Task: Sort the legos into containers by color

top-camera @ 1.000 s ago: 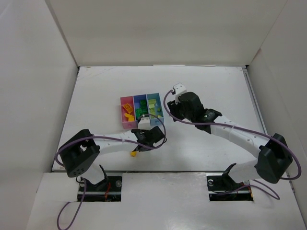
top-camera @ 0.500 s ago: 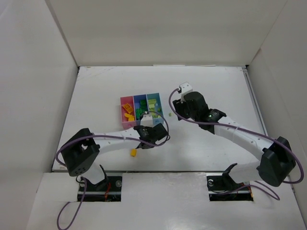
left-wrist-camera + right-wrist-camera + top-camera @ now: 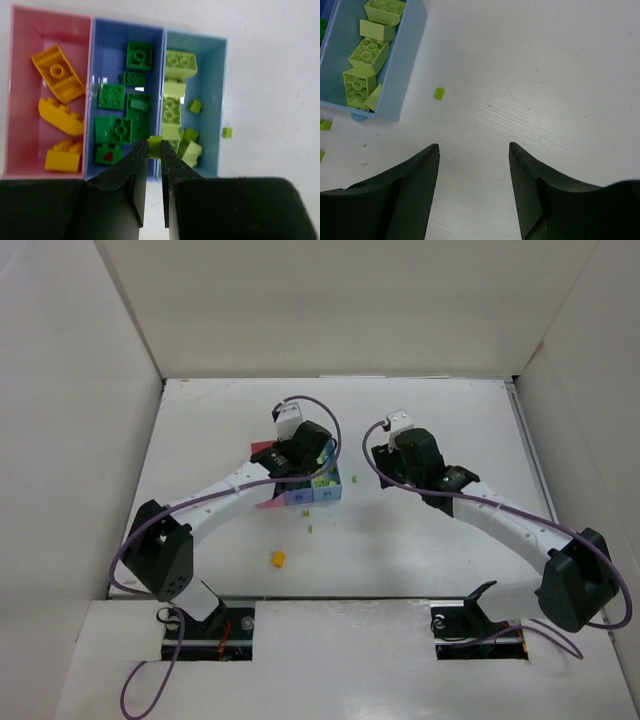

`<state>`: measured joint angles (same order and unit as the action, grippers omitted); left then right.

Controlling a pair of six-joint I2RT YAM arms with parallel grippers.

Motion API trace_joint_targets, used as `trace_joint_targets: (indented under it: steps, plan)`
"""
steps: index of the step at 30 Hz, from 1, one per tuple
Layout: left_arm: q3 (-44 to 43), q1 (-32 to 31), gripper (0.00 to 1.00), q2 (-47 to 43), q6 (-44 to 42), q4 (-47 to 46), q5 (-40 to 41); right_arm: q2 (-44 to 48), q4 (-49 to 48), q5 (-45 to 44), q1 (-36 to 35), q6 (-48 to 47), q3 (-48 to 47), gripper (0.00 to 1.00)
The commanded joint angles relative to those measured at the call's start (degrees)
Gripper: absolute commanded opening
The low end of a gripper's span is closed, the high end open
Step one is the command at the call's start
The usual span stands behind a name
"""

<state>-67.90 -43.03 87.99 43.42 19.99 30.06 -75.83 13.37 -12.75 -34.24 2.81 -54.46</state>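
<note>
The white table (image 3: 450, 540) has a matte, faintly grained top. The left arm (image 3: 215, 490) reaches forward in a long curve, its wrist bent down over the containers (image 3: 318, 490). The right arm (image 3: 500, 520) stretches forward and inward to the bare tabletop just beside them.

The left gripper (image 3: 155, 150) slants downward, its black fingers pinched tight on one tiny pale lime piece (image 3: 155, 144). Only the left wrist view shows this grip; from above the wrist hides it. Below these fingertips lie three smooth plastic bins joined in a row. The pink bin (image 3: 22, 125), off to the fingers' left, holds orange-yellow bricks (image 3: 57, 75), some with a curved top. The periwinkle bin (image 3: 107, 55) holds studded dark green bricks (image 3: 112, 96). The light blue bin (image 3: 212, 75) holds pale lime bricks (image 3: 180, 61). The pinched piece hangs over the wall between these last two bins.

The right gripper (image 3: 474, 147) holds nothing, its fingers well apart above the table. A loose lime chip (image 3: 439, 93) lies ahead of its left finger, beside the light blue bin's wall.

The overhead view alone shows a single orange-yellow brick (image 3: 278, 559) on the table, well behind the left gripper.
</note>
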Motion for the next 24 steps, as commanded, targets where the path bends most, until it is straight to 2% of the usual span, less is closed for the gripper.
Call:
trace_joint_targets:
  steps: [1, 11, 14, 15, 16, 19, 24]
  plan:
    - [-4.0, 1.2, 0.05, 2.0, -7.0, -4.9, -2.6, -0.4, -2.0, 2.0, 0.6, -0.9, -0.4, 0.63]
    - [-10.1, 3.7, 0.08, 9.6, -10.5, -6.6, -5.8, -6.2, -2.6, 3.2, 0.6, -1.5, -3.2, 0.63]
    - [-10.6, 4.2, 0.26, 10.2, -10.5, -6.6, -6.3, -8.4, -2.6, 5.3, 0.6, -2.6, -4.3, 0.63]
    - [-10.6, 4.2, 0.40, 10.2, -10.5, -6.1, -6.3, -9.2, -3.1, 6.3, 0.6, -2.6, -4.3, 0.62]
    - [-10.6, 4.2, 0.49, 10.2, -11.2, -6.1, -6.3, -9.9, -3.6, 6.9, 0.6, -3.5, -5.0, 0.62]
    - [-10.6, 4.2, 0.68, 8.9, -11.8, -6.6, -6.3, -12.8, -4.1, 7.0, 0.6, -3.5, -6.2, 0.62]
    - [-8.9, 4.2, 0.69, 4.5, -10.9, -4.6, -6.3, -18.1, -6.1, 7.5, 0.6, -2.4, -8.0, 0.61]
